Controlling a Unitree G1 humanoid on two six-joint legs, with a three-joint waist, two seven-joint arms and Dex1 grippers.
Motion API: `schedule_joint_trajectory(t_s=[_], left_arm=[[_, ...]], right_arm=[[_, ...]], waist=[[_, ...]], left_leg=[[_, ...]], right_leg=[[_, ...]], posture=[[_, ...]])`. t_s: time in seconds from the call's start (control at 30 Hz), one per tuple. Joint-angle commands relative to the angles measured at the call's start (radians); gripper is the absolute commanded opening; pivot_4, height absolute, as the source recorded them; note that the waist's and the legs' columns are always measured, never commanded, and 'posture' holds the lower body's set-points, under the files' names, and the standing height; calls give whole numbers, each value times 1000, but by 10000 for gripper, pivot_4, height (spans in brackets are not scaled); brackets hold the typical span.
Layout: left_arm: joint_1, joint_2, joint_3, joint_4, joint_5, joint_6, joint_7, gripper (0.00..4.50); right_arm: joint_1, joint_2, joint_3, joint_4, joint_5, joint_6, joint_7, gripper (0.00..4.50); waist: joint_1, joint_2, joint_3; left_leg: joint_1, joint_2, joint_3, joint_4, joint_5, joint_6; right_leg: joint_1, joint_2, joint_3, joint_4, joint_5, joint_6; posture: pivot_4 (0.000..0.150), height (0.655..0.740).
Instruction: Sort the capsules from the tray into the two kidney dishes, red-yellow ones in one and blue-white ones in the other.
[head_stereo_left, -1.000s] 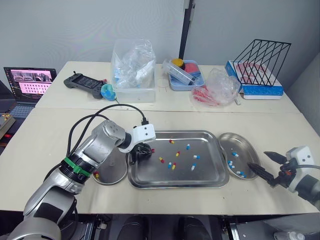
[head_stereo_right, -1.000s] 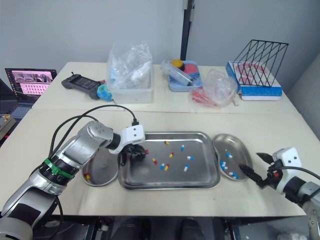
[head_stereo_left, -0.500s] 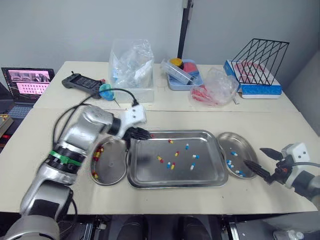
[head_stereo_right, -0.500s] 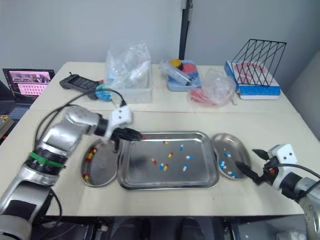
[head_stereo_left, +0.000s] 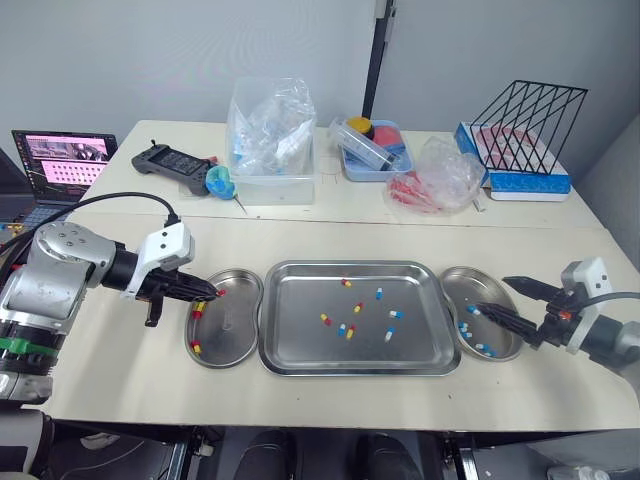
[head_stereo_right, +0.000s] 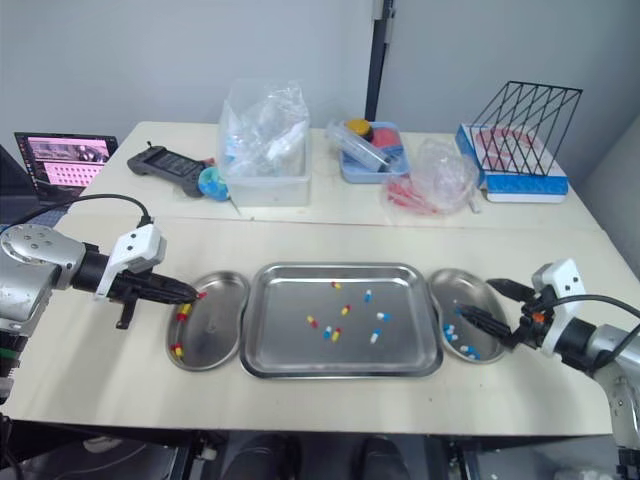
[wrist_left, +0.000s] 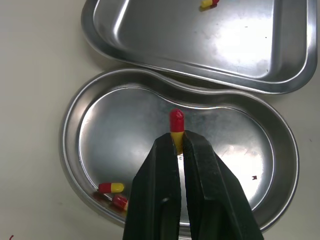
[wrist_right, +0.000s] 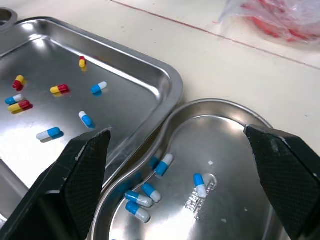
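A steel tray (head_stereo_left: 300, 335) in the middle of the table holds several loose red-yellow and blue-white capsules (head_stereo_left: 349, 331). The left kidney dish (head_stereo_left: 232, 330) has a few red-yellow capsules (head_stereo_left: 197, 308) along its left side. My left gripper (head_stereo_left: 207, 293) hovers over this dish, shut on a red-yellow capsule (wrist_left: 176, 124) that pokes out past its fingertips (wrist_left: 197, 150). The right kidney dish (head_stereo_left: 492, 300) holds several blue-white capsules (wrist_right: 142, 200). My right gripper (head_stereo_left: 490, 295) hangs open over that dish with nothing between its fingers (wrist_right: 87, 167).
At the back of the table stand a clear plastic box of bags (head_stereo_left: 270, 140), a black controller (head_stereo_left: 175, 163), a blue tray (head_stereo_left: 372, 150), a bag of red items (head_stereo_left: 430, 180) and a black wire rack (head_stereo_left: 525, 125). A laptop (head_stereo_left: 62, 160) sits far left.
My left gripper has swung from the tray's left end out to the left and now hovers over the left dish with a capsule. My right gripper has edged in over the right dish.
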Motion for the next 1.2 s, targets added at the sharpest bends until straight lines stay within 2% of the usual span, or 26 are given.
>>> schedule_joint_trajectory(t_s=[0.03, 0.27, 0.4, 0.43, 0.7, 0.8, 0.9, 1.2], left_arm=[[-2, 6, 7, -6, 19, 23, 38, 7585], [-21, -1, 56, -12, -34, 65, 42, 30716], [-91, -48, 205, 126, -163, 101, 73, 43745], [-98, -49, 222, 166, -165, 80, 79, 44841], [-19, -12, 392, 441, -178, -99, 99, 44841], [28, -23, 440, 503, -186, -155, 124, 44841], [6, -45, 489, 580, -211, -172, 171, 44841], [41, -35, 516, 635, -195, -246, 191, 44841]], right_arm=[[-29, -28, -20, 5, 2, -3, 5, 45000], [-54, -64, -46, 32, 15, 6, 22, 45000], [-72, -87, -82, 74, 6, -29, 23, 45000], [-78, -88, -94, 91, 14, -29, 24, 45000], [-59, -96, -140, 174, 6, -56, 59, 45000], [-64, -91, -145, 197, 11, -62, 59, 45000], [-82, -87, -130, 222, 3, -75, 60, 45000], [-117, -89, -117, 260, -3, -88, 72, 45000]], waist=[[-3, 0, 0], [-7, 0, 0], [-6, 0, 0], [-7, -1, 0], [-18, 0, 0], [-20, 0, 0], [-14, 0, 0], [-12, 0, 0]], left_leg=[[0, 0, 0, 0, 0, 0], [0, 0, 0, 0, 0, 0], [0, 0, 0, 0, 0, 0], [0, 0, 0, 0, 0, 0], [2, 0, 2, -3, 0, 0], [2, 0, 2, -2, 0, 0], [2, 0, 1, -2, 0, -1], [2, 0, 2, -2, 0, -1]], right_leg=[[0, 0, 0, 1, 0, 0], [0, 1, 0, 1, 0, 0], [0, 1, 0, 1, 0, 0], [0, 1, -1, 1, 0, 0], [0, 0, 0, 1, 0, 0], [0, 0, 0, 1, 0, 0], [0, -1, 0, 1, 0, 0], [0, -1, -1, 1, 0, 0]], posture=[[1500, 7400], [1500, 7400], [1500, 7400], [1500, 7400], [1500, 7400], [1500, 7400], [1500, 7400], [1500, 7400]])
